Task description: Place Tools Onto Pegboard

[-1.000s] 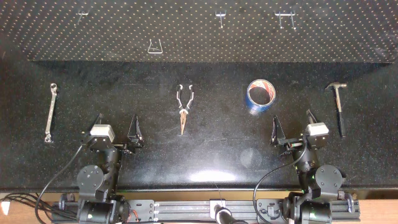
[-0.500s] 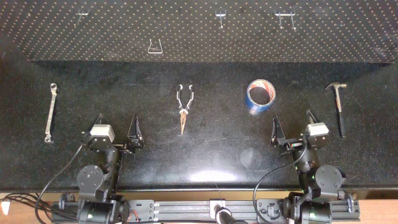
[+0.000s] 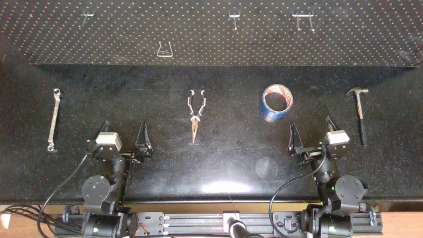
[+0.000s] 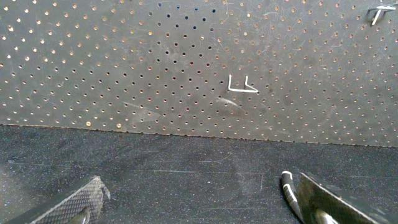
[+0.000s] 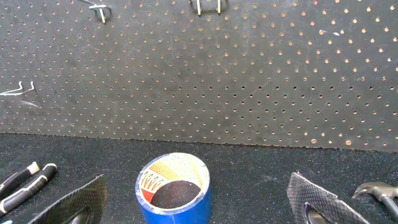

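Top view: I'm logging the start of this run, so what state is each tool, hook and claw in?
wrench: lying flat, not hung.
pliers: lying flat, handles spread, not hung.
tape roll: resting on its flat side, hole up, not hung.
hammer: lying flat, not hung.
hooks: all bare.
left claw: open, holding nothing.
right claw: open, holding nothing.

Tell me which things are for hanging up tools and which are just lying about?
For the job:
silver metal wrench
pliers with white-tipped handles
blue roll of tape
black-handled metal hammer
black perforated pegboard
white wire hook

Just lying about:
black cables by the left arm's base
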`<state>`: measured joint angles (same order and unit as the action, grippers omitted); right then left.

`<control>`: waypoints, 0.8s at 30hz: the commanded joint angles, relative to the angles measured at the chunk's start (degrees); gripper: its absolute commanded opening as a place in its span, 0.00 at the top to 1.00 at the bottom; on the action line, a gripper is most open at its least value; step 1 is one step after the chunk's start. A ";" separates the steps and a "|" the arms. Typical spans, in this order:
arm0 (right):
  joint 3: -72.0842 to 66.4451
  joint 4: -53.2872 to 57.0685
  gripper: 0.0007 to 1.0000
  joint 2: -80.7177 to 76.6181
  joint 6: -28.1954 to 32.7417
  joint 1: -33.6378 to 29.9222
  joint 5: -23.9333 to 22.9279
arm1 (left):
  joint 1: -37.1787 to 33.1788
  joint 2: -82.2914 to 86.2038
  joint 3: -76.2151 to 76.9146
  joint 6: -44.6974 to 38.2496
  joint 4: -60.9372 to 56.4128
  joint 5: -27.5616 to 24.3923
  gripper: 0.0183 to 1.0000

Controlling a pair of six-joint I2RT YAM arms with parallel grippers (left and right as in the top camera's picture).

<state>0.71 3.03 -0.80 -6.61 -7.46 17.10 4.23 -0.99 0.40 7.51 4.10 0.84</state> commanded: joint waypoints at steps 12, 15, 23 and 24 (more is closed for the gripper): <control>-0.24 0.17 0.05 0.48 -0.44 -0.13 0.55 | 0.09 -0.57 1.14 1.40 0.76 -2.54 0.00; -0.24 0.17 0.05 0.48 -0.44 -0.11 0.55 | -7.26 -17.70 26.32 9.57 22.97 -11.65 0.00; -0.24 0.17 0.05 0.48 -0.44 -0.11 0.55 | -25.57 -81.31 101.90 -6.80 83.54 16.90 0.01; -0.24 0.17 0.05 0.48 -0.44 -0.13 0.55 | -27.65 -83.78 101.09 -12.04 83.54 16.44 0.00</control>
<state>0.80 3.09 -0.71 -6.63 -7.46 17.12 -19.64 -79.94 100.27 7.55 86.61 9.82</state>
